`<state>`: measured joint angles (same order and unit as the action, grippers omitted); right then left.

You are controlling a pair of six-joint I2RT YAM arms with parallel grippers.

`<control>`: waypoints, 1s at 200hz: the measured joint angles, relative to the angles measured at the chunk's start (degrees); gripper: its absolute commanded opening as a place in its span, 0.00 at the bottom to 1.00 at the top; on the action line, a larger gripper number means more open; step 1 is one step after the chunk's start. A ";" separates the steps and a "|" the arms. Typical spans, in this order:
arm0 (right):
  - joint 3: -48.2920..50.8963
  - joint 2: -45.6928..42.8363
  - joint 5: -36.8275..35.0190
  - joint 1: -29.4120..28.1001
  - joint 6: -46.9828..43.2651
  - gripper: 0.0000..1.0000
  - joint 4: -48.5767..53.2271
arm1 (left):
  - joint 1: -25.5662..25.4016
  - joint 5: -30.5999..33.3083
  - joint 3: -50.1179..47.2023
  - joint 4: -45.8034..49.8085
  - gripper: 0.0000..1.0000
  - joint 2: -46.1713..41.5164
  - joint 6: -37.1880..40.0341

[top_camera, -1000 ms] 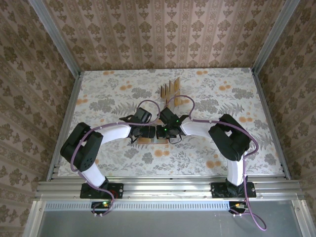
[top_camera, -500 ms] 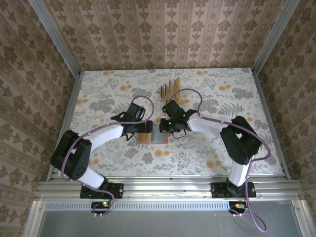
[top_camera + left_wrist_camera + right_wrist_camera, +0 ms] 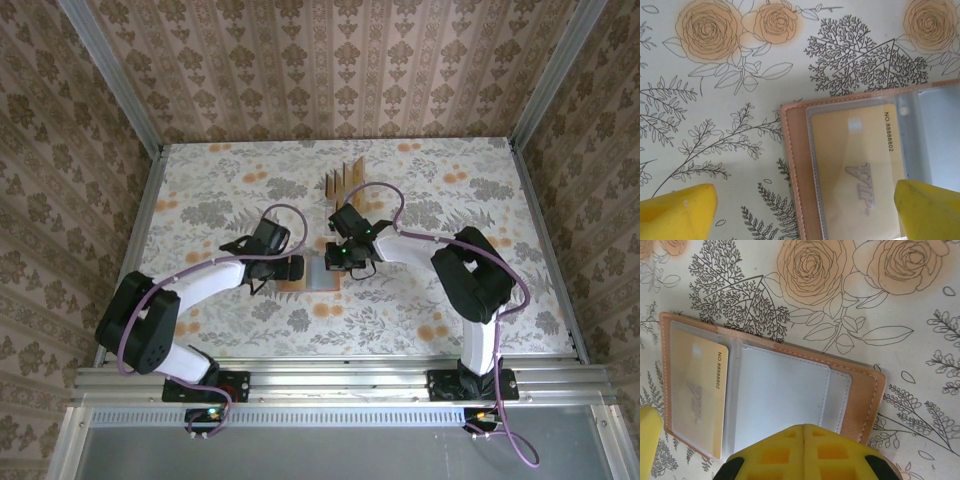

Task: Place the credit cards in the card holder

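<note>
Card holder: the reddish-brown card holder (image 3: 862, 405) lies flat and open on the table, between the two claws, in the middle and a bit toward the near edge (image 3: 318, 282).
What is in it: one golden credit card (image 3: 695, 400) sits inside a clear pocket at one end of the holder. It has "VIP" and a number on it (image 3: 855, 165).
Other pockets: the greyish clear pockets (image 3: 785, 400) next to that card look pale and plain.
Holder edge: the stitched leather edge (image 3: 792, 170) runs just beside the pocket with the card.
Left claw: the left claw (image 3: 804, 210) is spread wide and grips nothing. One yellow fingertip (image 3: 677, 212) is over the bare table, and the other is over the holder.
Right claw: the right claw (image 3: 804, 450) hangs over the far side of the holder. Its two yellow fingers are pressed together and nothing shows between them.
More cards: the other credit cards (image 3: 343, 180) stand on edge farther back on the table, well apart from the holder.
Table: the table (image 3: 429, 312) has a cloth with orange roses and grey leaves.
</note>
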<state>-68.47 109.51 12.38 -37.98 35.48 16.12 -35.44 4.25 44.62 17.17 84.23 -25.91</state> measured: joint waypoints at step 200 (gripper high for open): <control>-3.23 4.24 1.62 -1.86 0.28 0.02 -0.76 | -3.74 -1.53 -2.47 -4.87 0.93 0.02 0.00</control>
<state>-71.70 113.75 14.00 -39.83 35.77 15.35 -39.18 2.72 42.15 12.29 84.25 -25.91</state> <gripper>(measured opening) 0.068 0.930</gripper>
